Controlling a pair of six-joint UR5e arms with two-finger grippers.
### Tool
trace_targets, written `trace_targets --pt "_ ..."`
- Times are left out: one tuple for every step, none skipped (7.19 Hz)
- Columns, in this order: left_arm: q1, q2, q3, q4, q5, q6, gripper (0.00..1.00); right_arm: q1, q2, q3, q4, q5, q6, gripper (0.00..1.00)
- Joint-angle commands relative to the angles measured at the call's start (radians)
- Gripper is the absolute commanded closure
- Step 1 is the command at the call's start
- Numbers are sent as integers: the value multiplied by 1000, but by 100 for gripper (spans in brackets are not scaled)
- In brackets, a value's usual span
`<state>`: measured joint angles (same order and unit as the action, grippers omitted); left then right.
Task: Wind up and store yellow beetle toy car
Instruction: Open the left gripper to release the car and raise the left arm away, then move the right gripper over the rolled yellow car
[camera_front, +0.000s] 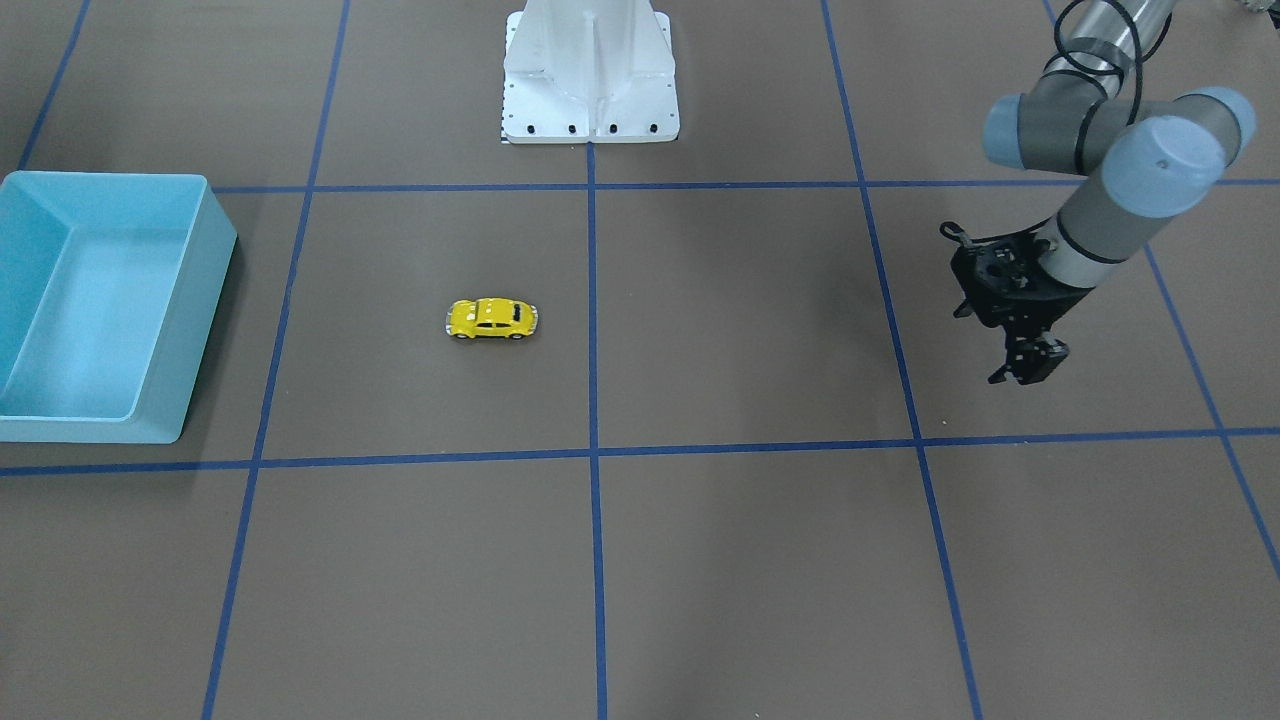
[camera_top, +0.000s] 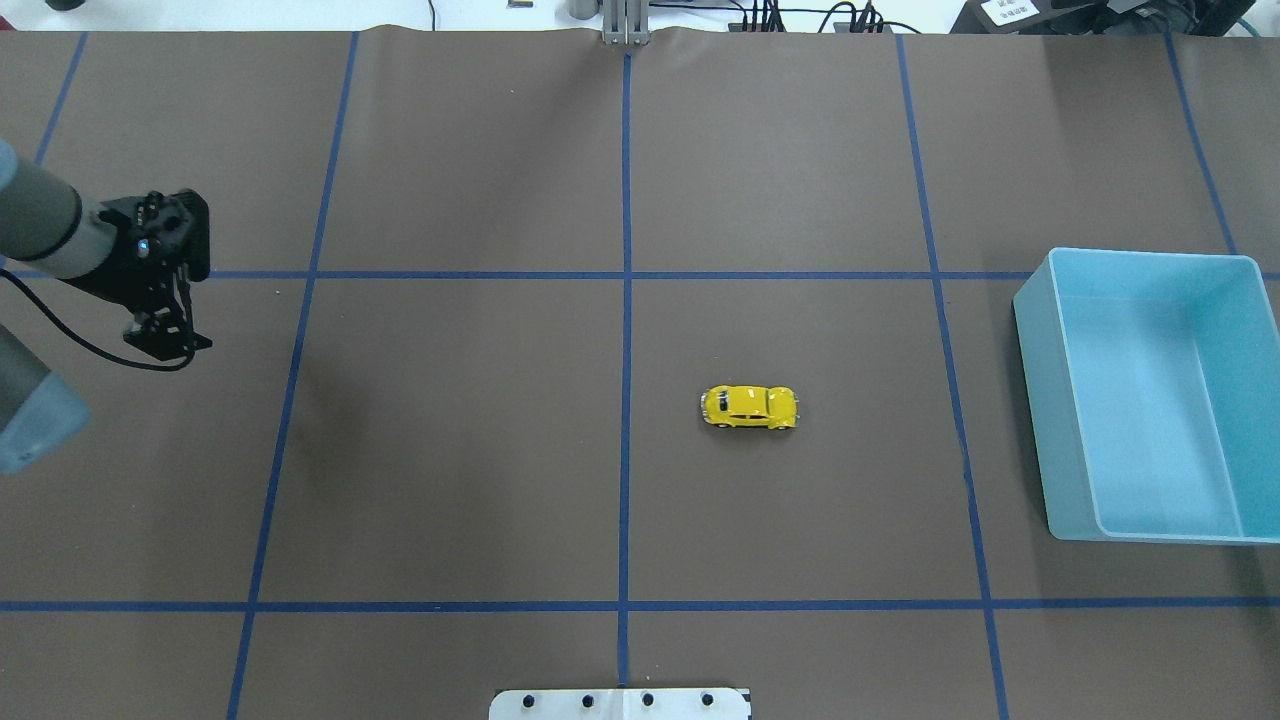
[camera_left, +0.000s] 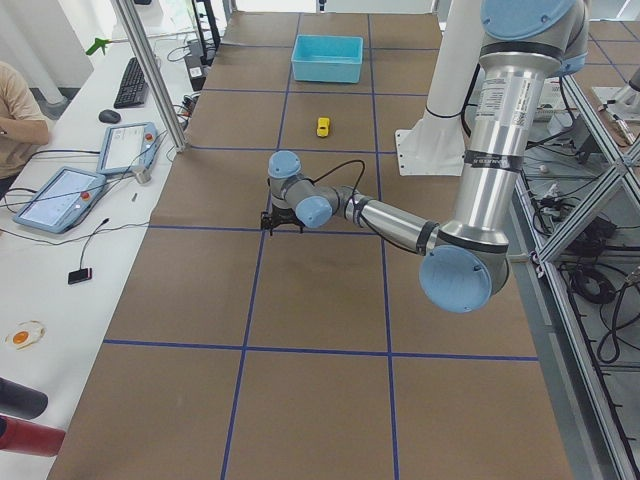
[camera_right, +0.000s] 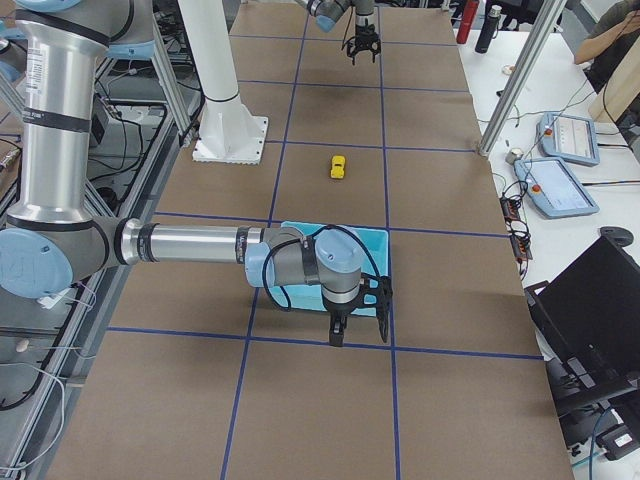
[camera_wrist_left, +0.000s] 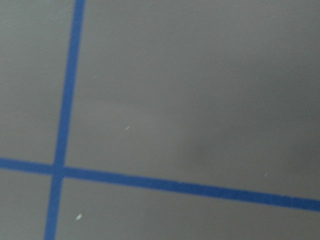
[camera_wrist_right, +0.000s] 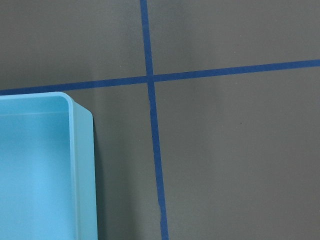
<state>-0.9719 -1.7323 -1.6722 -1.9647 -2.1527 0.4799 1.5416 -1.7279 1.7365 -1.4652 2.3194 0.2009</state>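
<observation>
left gripper (camera_front: 1028, 365) hanging with jaws apart, holding nothing. yellow beetle toy car (camera_front: 491, 319) well apart to its right, upright on its wheels. right gripper (camera_right: 360, 335) just beside blue bin (camera_top: 1040, 400) corner, its jaws apart.

The overhead camera looked down from the robot's edge of the table (camera_top: 450, 450); the front-facing one looked steeply back from the opposite edge, both sharing the yellow beetle toy car (camera_top: 750, 407). Side cameras sighted along it from either end; wrist cameras sat close over blue tape lines (camera_wrist_left: 67, 100).
</observation>
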Motion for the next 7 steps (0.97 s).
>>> trace_targets --pt "-185 17 47 90 -48 -83 0 0 2 0 0 0 0 0" --pt "-259 16 86 137 -79 -197 0 0 4 0 0 -2 0 0" --pt "-328 14 121 167 -91 -309 0 0 7 -2 2 -2 0 0" --pt "-391 14 147 182 -99 -398 0 0 17 -5 3 -3 -1 0" --pt "-449 16 179 213 -158 -458 0 0 27 3 3 -2 -1 0" --pt "-514 14 201 271 -198 -489 0 0 46 15 5 0 -1 0" --pt "-554 16 216 285 -209 -492 0 0 101 12 6 -2 -15 0"
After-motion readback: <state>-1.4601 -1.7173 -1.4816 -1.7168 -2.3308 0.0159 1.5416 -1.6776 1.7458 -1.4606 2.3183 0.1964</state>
